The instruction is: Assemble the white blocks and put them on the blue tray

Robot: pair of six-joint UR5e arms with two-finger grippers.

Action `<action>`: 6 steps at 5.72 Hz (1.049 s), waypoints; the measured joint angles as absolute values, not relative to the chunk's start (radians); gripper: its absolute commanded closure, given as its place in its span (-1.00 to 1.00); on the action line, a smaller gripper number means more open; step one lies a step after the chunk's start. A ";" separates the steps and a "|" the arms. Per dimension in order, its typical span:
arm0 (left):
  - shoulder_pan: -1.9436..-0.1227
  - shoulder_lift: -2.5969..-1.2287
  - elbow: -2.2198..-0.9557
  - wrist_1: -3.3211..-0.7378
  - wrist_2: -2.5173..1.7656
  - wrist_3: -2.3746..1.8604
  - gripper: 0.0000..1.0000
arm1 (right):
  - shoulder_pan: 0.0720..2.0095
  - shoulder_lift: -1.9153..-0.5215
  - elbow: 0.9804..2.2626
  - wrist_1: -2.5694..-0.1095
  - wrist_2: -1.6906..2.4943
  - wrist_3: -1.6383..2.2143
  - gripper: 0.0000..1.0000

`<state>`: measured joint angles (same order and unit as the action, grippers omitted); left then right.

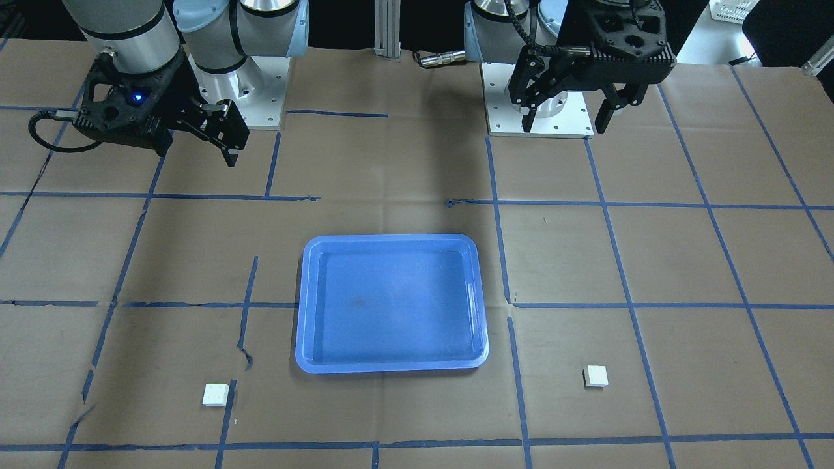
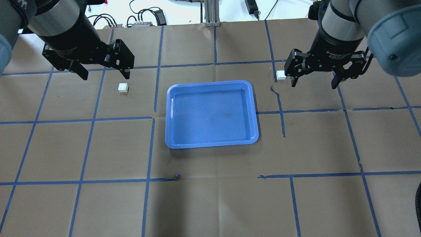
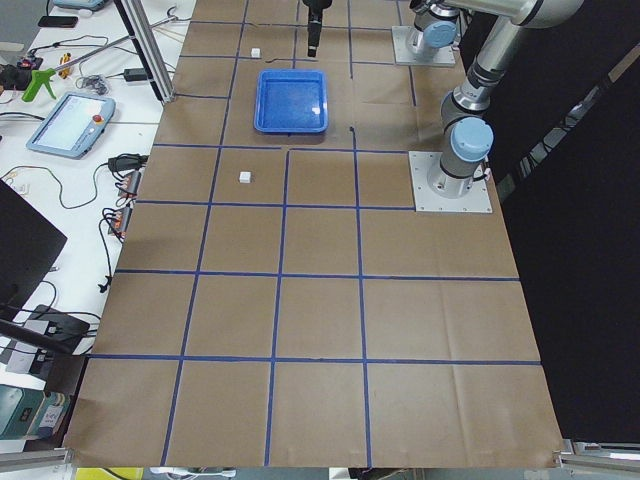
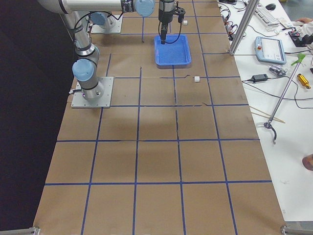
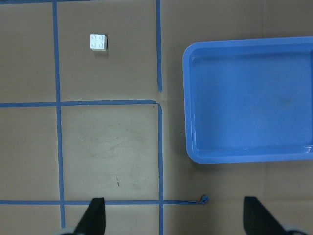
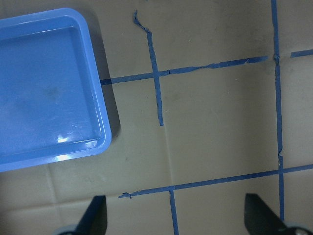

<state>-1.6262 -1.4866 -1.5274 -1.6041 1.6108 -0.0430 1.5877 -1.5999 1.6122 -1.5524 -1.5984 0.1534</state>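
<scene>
Blocks, two white, flank one blue tray; left fingers, right fingers spread wide, empty

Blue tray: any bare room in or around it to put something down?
The blue tray is bare inside its rim, as is the paper on the robot's side of it. Tighter off its far corners: the left white block one side, the right white block the other. The left tool and right tool hang open above.
</scene>
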 measured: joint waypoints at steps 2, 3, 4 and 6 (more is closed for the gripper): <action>-1.627 -1.486 -1.531 -1.605 1.610 -0.043 -0.99 | 1.588 -1.601 1.612 -1.550 -1.597 0.155 -1.00; -1.627 -1.486 -1.535 -1.606 1.609 -0.043 -0.99 | 1.588 -1.601 1.612 -1.549 -1.596 0.154 -1.00; -1.626 -1.486 -1.533 -1.609 1.607 -0.044 -0.99 | 1.588 -1.600 1.612 -1.547 -1.595 0.152 -1.00; -1.611 -1.486 -1.525 -1.627 1.607 -0.043 -0.99 | 1.589 -1.600 1.612 -1.548 -1.594 0.137 -1.00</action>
<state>-1.6113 -1.4859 -1.5247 -1.6270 1.6072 -0.0434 1.5888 -1.6000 1.6122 -1.5476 -1.5939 0.1372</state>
